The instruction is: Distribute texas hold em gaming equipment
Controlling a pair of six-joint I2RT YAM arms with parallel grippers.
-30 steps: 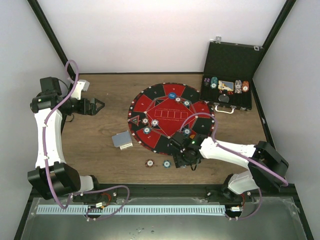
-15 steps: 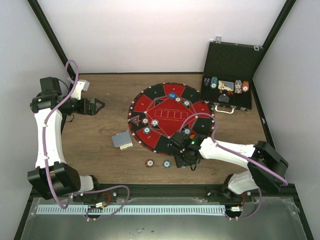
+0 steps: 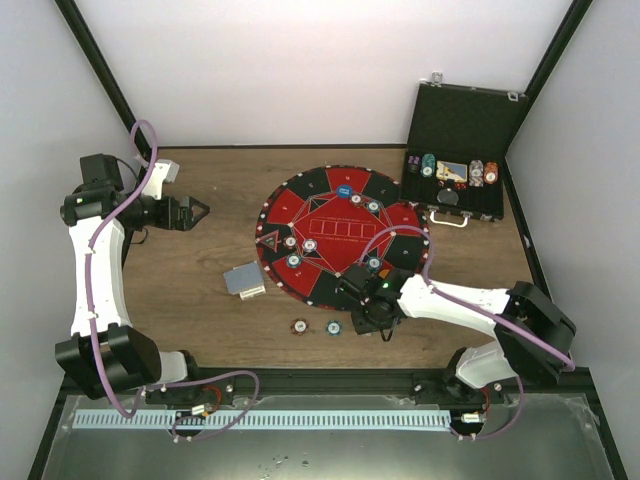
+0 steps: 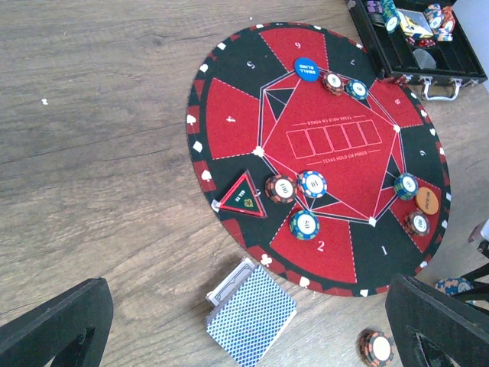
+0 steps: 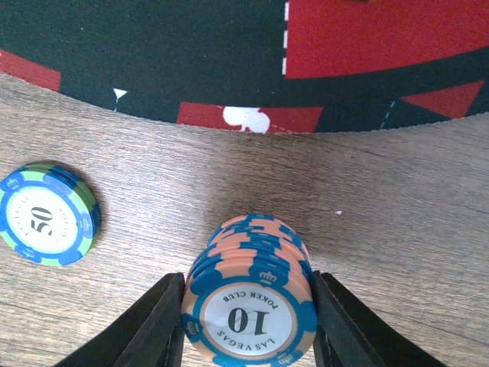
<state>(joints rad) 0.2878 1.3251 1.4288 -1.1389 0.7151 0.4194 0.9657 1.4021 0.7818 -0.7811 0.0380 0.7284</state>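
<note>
Right gripper (image 5: 246, 277)'s fingers (image 5: 157, 329) hug, grip uncertain, a loose, slippery stack of orange-and-blue plastic poker chips (image 5: 248, 306): pinch low between them; left gripper (image 4: 248, 284) gapes.

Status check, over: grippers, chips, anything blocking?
Left gripper open, empty. Right gripper straddles 10-chip stack on table, grip unconfirmed. 50 chip nearby, apart.

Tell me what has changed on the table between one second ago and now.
Nothing visibly moved in the top view. The right gripper stays low at the near edge of the mat, fingers on either side of the stack of 10 chips; whether they grip it is unclear. The left gripper stays open. The card deck and 50 chip lie as before.
</note>
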